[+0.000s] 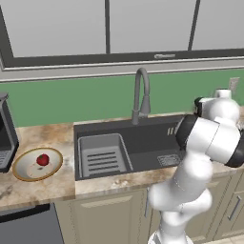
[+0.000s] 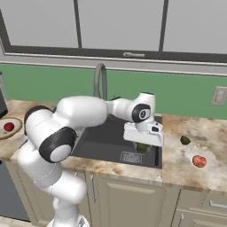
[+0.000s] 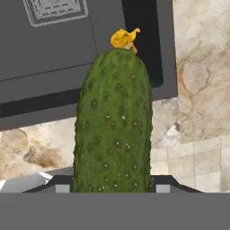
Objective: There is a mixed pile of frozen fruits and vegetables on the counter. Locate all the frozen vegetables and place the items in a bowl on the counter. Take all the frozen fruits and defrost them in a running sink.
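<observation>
So the claw (image 2: 142, 146) is clamped on a cucumber (image 3: 114, 121), which you can see best in the hand view: the bumpy green body runs straight up between the finger tips, with a little dried yellow flower stub at the far end. In that view the cucumber hangs over the front edge of the dark sink (image 3: 58, 54), with the speckled bench (image 3: 200, 67) off to one side and pale floor tiles below.

From the right base view the hand sits over the right end of the sink (image 2: 111, 146), and just a bit of green pokes out under it. On the bench (image 2: 195, 173) right of the sink there's a red round fruit (image 2: 199, 161) and a small dark green item (image 2: 185, 140), well apart from each other; I can't tell what the green one is.

Left base view shows the curved grey faucet (image 1: 141, 95) behind the sink (image 1: 133, 143), with a ribbed grey insert (image 1: 102, 155) in the left part of the basin. Over on the left stretch of the bench (image 1: 43, 136) there's a shallow bowl (image 1: 21, 167) with something small and red (image 1: 43, 159) sitting in it.
</observation>
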